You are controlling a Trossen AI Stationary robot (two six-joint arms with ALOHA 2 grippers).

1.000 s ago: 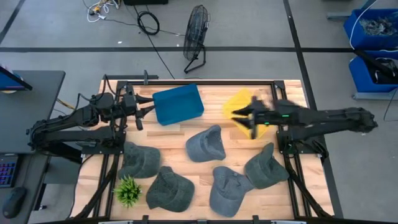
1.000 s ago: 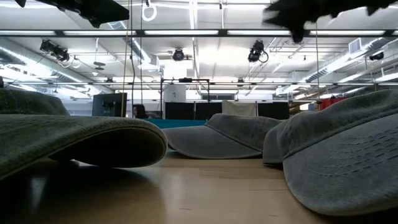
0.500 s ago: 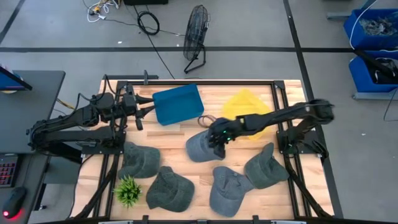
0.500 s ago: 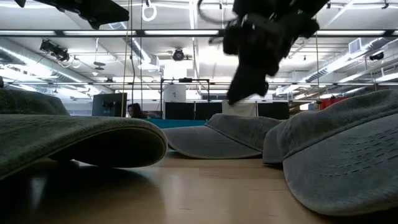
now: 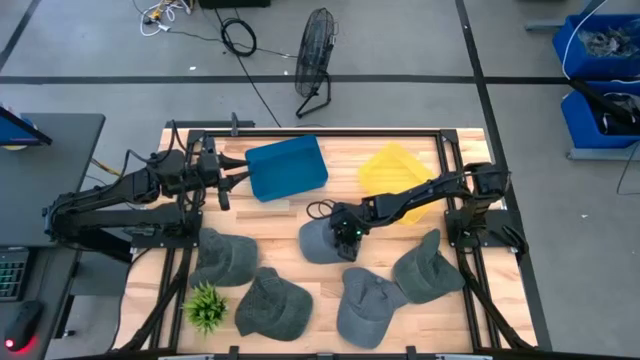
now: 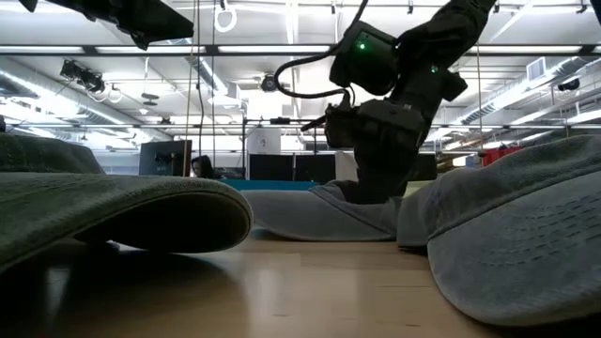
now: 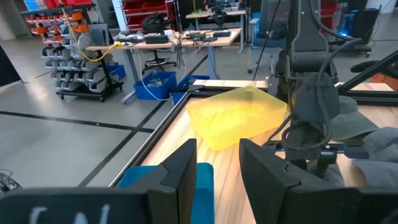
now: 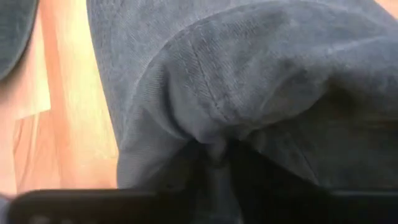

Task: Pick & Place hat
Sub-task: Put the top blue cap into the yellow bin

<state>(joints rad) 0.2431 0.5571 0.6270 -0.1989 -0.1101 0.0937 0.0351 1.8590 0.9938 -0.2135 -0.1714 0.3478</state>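
High view: right gripper [image 5: 345,233] is down on the centre grey hat [image 5: 322,238], which lies mid-table, just in front of the blue bin [image 5: 286,167] and toward the yellow bin [image 5: 396,169]. Right arm stretches across the yellow bin's front edge to reach it. 4 more grey hats sit along the front half of the table [image 5: 450,145], with a small green plant [image 5: 205,306] at the front-left corner. Left gripper [image 5: 232,172] hovers at the blue bin's left edge, away from the hats.

Low view: right gripper [image 6: 368,192] presses into the crown of the centre hat [image 6: 310,211]; fingertips are buried in the fabric, hat is on the table.

Left wrist view: left fingers [image 7: 186,171] stand narrowly apart, nothing between them, blue bin [image 7: 149,176] below, yellow bin [image 7: 236,115] and the right arm beyond.

Right wrist view: grey fabric [image 8: 249,81] bunched into a fold right at the right fingers; jaw gap hidden, can't tell if it's pinched.
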